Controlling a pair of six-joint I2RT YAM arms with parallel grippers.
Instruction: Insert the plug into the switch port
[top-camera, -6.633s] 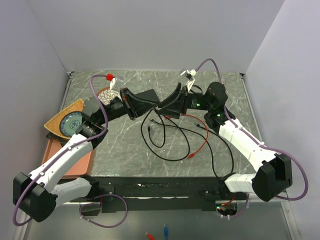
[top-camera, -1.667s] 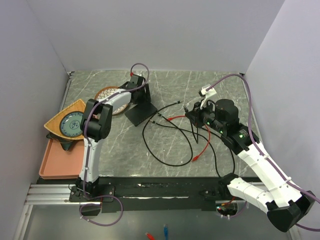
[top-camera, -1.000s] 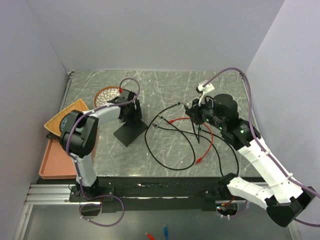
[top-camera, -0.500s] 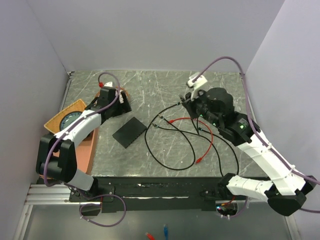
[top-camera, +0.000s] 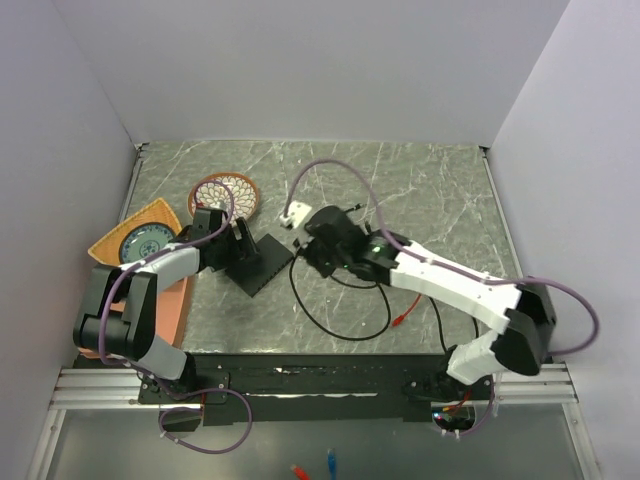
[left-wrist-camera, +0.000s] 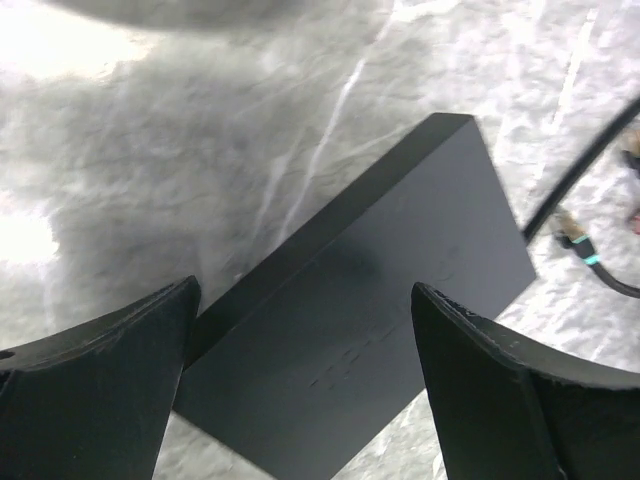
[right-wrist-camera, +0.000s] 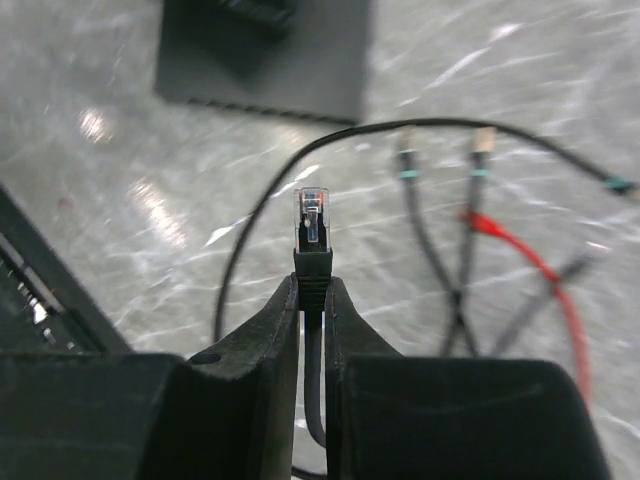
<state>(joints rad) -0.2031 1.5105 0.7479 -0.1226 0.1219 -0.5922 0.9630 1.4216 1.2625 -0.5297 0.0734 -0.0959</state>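
Observation:
The switch (top-camera: 264, 263), a flat matte-black box, lies on the marble table left of centre. My left gripper (top-camera: 238, 250) hangs over its left end, open. In the left wrist view the switch (left-wrist-camera: 380, 330) fills the space under the wide-apart left gripper (left-wrist-camera: 305, 290), and nothing is held. My right gripper (top-camera: 318, 250) is just right of the switch, shut on the plug. In the right wrist view the clear plug (right-wrist-camera: 311, 228) sticks out past the right gripper (right-wrist-camera: 311, 285), pointing toward the switch (right-wrist-camera: 280, 60), whose socket edge faces it.
A round patterned dish (top-camera: 225, 193) sits behind the switch. An orange plate with a blue dish (top-camera: 140, 243) and a pink tray (top-camera: 172, 310) lie at the left edge. Loose black cables (top-camera: 340, 312) and a red cable (top-camera: 405, 312) sprawl at centre; spare plugs (right-wrist-camera: 405, 150) lie nearby.
My left gripper swung from the patterned dish back over the switch. My right arm carried the plug leftward across the table to beside the switch. The switch stayed put.

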